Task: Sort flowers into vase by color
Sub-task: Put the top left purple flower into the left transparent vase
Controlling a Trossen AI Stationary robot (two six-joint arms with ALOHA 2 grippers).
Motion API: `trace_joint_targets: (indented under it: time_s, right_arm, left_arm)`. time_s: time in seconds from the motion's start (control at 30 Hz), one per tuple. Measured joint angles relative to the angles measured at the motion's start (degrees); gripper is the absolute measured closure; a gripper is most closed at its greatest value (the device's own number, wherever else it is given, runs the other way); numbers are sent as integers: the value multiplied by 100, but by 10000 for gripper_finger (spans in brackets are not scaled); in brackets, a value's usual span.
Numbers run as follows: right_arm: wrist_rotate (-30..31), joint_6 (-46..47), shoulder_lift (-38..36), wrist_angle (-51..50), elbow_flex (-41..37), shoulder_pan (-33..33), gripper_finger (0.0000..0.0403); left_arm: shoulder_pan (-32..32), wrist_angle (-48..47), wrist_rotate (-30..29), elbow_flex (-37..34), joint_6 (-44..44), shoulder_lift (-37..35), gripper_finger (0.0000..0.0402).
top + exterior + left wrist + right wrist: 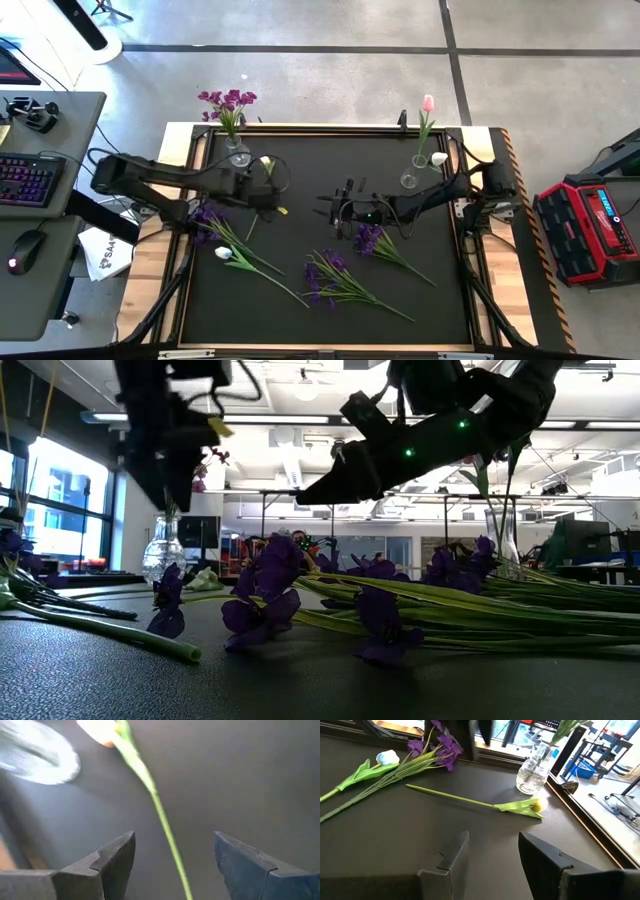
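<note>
A yellow tulip (532, 806) lies flat on the black mat, its head beside a glass vase (237, 155) of purple flowers (228, 100) and its stem (165, 830) running toward the near edge. My left gripper (276, 197) hangs open above that stem, pointing steeply down. One finger stands on each side of the stem, and neither touches it. My right gripper (492, 850) hovers open at the mat's middle with nothing in it, just beyond a loose purple flower (368, 238). More purple flowers (325, 275) and a white tulip (224, 253) lie on the mat.
At the far right stands a glass vase holding a pink tulip (428, 103), with a white bud (438, 158) beside it. The mat has a raised wooden border (180, 250). Bare mat (300, 170) lies between the two grippers and the far edge.
</note>
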Motion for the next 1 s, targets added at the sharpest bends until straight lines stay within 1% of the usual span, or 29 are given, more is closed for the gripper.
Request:
trace_joint_targets:
  time_s: [0.07, 0.1, 0.23, 0.33, 0.47, 0.57, 0.63, 0.7, 0.8, 0.9, 1.0]
  right_arm:
    - [0, 4, 0, 0, 0, 0, 249]
    - [0, 2, 0, 2, 0, 0, 249]
    - [2, -40, 0, 39, 0, -2, 249]
    - [2, -22, 0, 53, 0, -17, 249]
    - [3, 26, 0, 98, 0, -17, 249]
    - [3, 23, 0, 191, 0, -17, 249]
    - [3, 20, 0, 274, 0, -17, 249]
    - [-32, 17, 0, 327, 0, -17, 249]
    - [-228, 15, 0, 348, 0, -17, 249]
    - [-327, 15, 0, 345, 0, -11, 249]
    - [-414, 12, 0, 345, 0, -11, 249]
  left_arm:
    - [-3, 266, 394, -429, -135, -296, 149]
    - [-49, 268, 519, -623, -370, -456, 149]
    - [-455, -174, 888, -1188, -1720, -1023, 149]
    - [-916, -103, 1368, -1422, -2367, -1368, 149]
    - [-1501, -100, 1863, -1443, -3138, -1531, 149]
    - [-1822, -112, 2210, -1443, -3669, -1475, 149]
    - [-1956, -116, 2560, -1443, -3949, -1317, 149]
    - [-2017, -99, 2868, -1493, -4196, -1123, 149]
    - [-2049, -66, 3175, -1703, -4416, -823, 149]
    - [-2049, 26, 3238, -1957, -4406, -579, 149]
    - [-2011, 120, 2950, -2075, -4380, -443, 149]
